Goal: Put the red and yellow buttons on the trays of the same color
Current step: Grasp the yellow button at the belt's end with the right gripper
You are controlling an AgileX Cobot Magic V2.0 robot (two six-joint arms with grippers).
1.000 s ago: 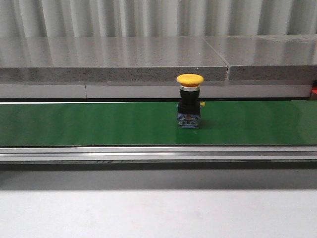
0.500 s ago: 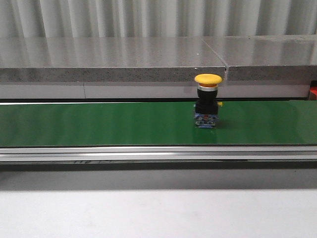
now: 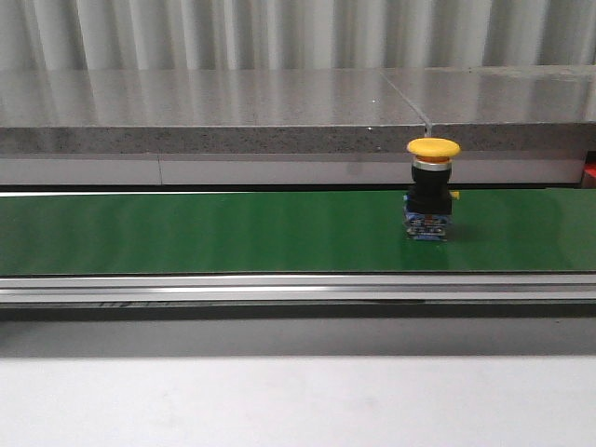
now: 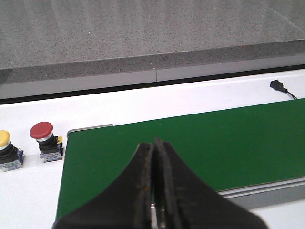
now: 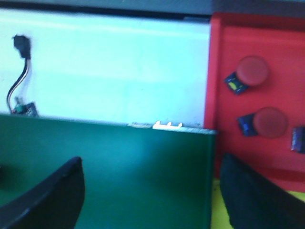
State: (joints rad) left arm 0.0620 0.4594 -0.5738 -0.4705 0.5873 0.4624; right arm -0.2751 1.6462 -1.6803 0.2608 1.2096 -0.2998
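A yellow button (image 3: 431,189) with a black and blue base stands upright on the green belt (image 3: 186,233), right of the middle in the front view. No gripper shows there. My left gripper (image 4: 154,145) is shut and empty over the belt's end (image 4: 228,138). Off that end, a red button (image 4: 44,141) and a yellow button (image 4: 5,150) stand on the white table. My right gripper (image 5: 151,179) is open over the belt's other end (image 5: 119,167). The red tray (image 5: 271,52) beside it holds red buttons (image 5: 250,72) (image 5: 267,122). A strip of the yellow tray (image 5: 218,207) shows below it.
A grey stone ledge (image 3: 233,112) runs behind the belt, and a metal rail (image 3: 279,289) along its front. A black cable and connector (image 5: 19,71) lie on the white table past the belt's far edge; the left wrist view shows a black connector (image 4: 279,86) too.
The yellow button has ridden the belt to the right, from about the middle to right of the middle in the front view.
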